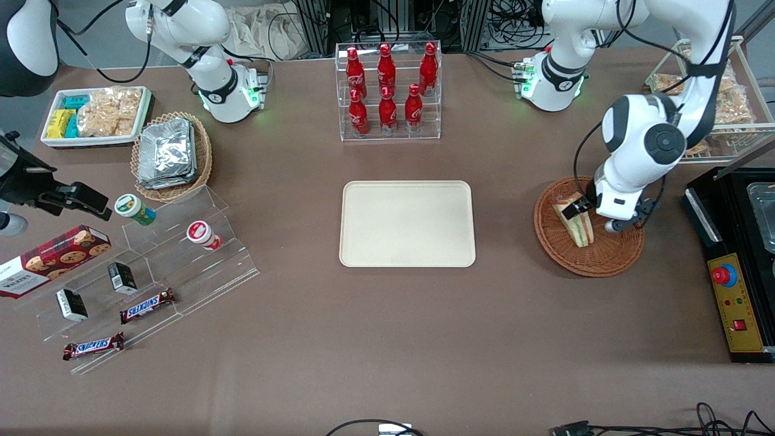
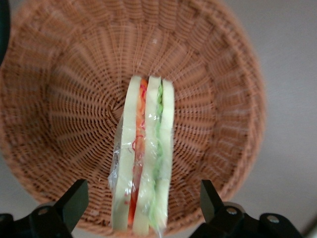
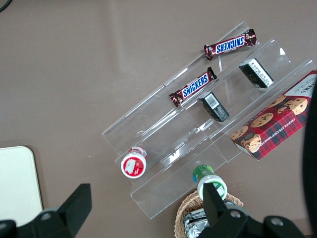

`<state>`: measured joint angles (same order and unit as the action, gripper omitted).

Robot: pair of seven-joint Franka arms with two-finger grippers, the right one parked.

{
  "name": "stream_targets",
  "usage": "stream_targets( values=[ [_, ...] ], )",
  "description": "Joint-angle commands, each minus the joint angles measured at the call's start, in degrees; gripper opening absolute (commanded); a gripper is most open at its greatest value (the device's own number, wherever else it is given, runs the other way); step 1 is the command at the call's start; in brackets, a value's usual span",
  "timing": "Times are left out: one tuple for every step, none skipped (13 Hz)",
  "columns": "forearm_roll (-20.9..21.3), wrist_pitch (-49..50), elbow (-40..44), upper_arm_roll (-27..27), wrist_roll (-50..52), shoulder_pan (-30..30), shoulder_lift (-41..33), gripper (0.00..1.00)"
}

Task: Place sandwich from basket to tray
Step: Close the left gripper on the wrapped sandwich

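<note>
Spread gripper [image 2: 141, 208] astride basketed sandwich [image 2: 143, 163]

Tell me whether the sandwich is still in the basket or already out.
Still in. The sandwich stands on edge inside the basket, and the gripper hangs open over it, one finger on each side, neither touching it.

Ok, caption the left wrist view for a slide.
Open gripper poised over the basket, fingers either side of the wrapped sandwich.
</note>
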<state>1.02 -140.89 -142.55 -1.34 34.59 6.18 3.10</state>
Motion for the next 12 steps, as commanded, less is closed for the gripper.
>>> stream_targets(
  values=[
    [0.2,-5.1,-3.1,-0.1,0.8,0.3,1.5,1.00],
    [0.3,-5.1,-3.1,0.0,0.7,0.4,1.7,0.99],
    [0.6,-5.1,-3.1,0.0,0.5,0.4,1.7,0.97],
    [0.7,-5.1,-3.1,0.0,0.0,0.4,1.7,0.87],
    [0.8,-5.1,-3.1,0.0,-0.1,0.4,1.7,0.55],
    [0.8,-5.0,-3.0,0.1,-0.3,0.5,1.7,0.16],
    [0.8,-4.8,-3.0,0.1,-0.6,0.7,1.6,0.00],
    [0.8,-4.6,-2.9,0.1,-0.7,0.7,1.4,0.00],
    [0.8,-3.4,-2.7,0.1,-0.8,0.5,0.9,0.00],
    [0.8,1.2,-1.7,0.0,-2.5,0.3,-1.1,0.00],
    [0.7,6.0,-0.4,-0.1,-4.3,0.3,-4.6,0.00],
    [0.7,8.7,0.1,-0.2,-4.9,0.2,-9.2,0.00]
  ],
)
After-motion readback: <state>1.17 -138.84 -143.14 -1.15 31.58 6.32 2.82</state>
